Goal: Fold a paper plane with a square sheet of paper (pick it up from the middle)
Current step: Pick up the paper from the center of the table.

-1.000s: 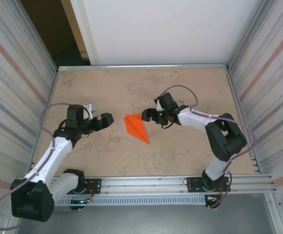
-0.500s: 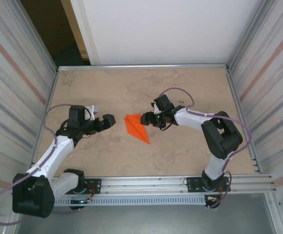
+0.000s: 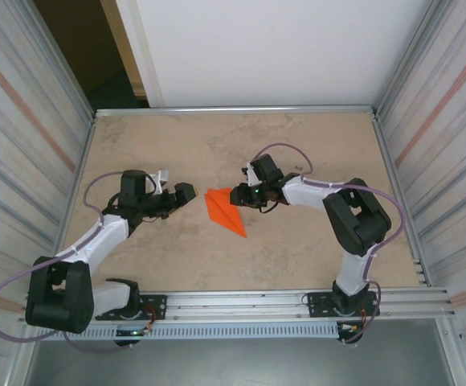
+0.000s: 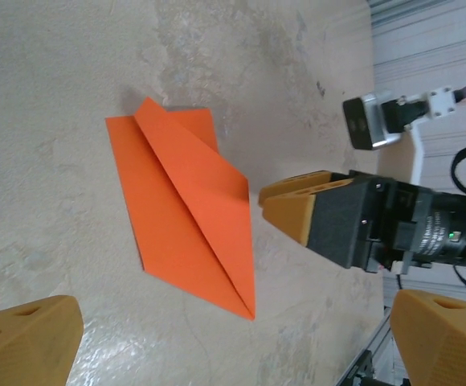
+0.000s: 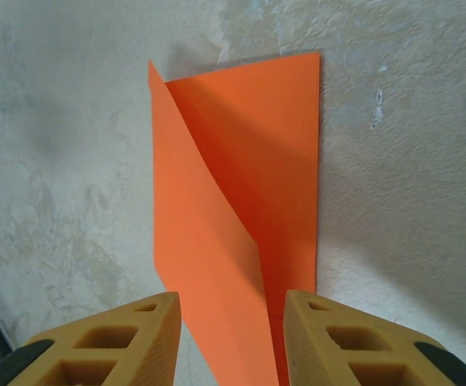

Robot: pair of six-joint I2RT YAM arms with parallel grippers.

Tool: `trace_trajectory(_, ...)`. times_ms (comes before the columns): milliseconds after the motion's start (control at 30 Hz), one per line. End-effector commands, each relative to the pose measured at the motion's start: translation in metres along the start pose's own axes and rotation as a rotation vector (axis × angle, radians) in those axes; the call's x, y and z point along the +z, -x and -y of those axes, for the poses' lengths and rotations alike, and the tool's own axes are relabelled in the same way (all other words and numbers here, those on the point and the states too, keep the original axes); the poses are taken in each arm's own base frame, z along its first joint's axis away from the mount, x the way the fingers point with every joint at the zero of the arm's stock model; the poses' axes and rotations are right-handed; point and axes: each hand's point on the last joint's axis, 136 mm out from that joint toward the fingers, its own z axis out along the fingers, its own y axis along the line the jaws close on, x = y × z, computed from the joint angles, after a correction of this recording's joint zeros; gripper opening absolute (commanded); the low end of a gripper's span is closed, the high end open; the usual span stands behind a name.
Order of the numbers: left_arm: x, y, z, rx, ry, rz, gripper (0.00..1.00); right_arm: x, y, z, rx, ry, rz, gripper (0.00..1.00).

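Top external view, left to right: the left gripper point(image 3: 183, 193) waits just beside the paper plane point(image 3: 223, 209) with jaws spread wide, probably ready to steady it. The plane lies mid-table point(image 3: 313, 145), nose toward the near edge. The right gripper point(image 3: 238, 194), jaws moderately parted, sits low at its right edge, seemingly lining up on the raised flap.

Arms point(image 3: 103, 234): wearing white shells, black joints.
Fingers point(image 5: 104, 338): showing ochre, hollow-celled blocks.
Cables point(image 3: 284, 145): trailing lilac.
Wrist LED point(image 4: 455, 236): glowing green.
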Motion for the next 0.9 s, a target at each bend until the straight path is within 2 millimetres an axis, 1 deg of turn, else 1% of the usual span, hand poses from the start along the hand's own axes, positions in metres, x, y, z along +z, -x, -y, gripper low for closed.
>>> trace_trajectory(0, 0.004, 0.005, 0.014, 0.001, -0.072, 0.012, 0.99, 0.004, 0.007, -0.011, -0.032, 0.036, -0.003, 0.36)
trace_trajectory(233, 0.009, 0.007, 0.008, -0.022, -0.059, 0.005, 0.99, 0.012, 0.01, -0.009, -0.01, 0.049, -0.024, 0.33)
trace_trajectory(400, 0.013, 0.008, 0.009, -0.031, -0.066, -0.009, 0.99, 0.015, 0.012, -0.01, -0.007, 0.054, -0.026, 0.23)
trace_trajectory(567, 0.013, 0.009, 0.009, -0.029, -0.061, -0.009, 0.99, 0.016, 0.012, -0.01, -0.005, 0.056, -0.021, 0.2)
trace_trajectory(667, 0.013, 0.009, 0.008, -0.03, -0.06, -0.008, 0.99, 0.018, 0.012, -0.01, -0.005, 0.063, -0.022, 0.12)
trace_trajectory(733, 0.013, 0.009, 0.009, -0.027, -0.066, -0.008, 0.99, 0.016, 0.014, -0.014, -0.017, 0.07, -0.008, 0.06)
trace_trajectory(800, 0.012, 0.01, 0.012, -0.025, -0.077, -0.005, 0.99, 0.012, 0.02, -0.018, -0.014, 0.073, 0.02, 0.0)
trace_trajectory(867, 0.01, 0.012, 0.015, -0.021, -0.081, 0.008, 0.99, 0.003, 0.03, -0.026, -0.018, 0.107, 0.064, 0.0)
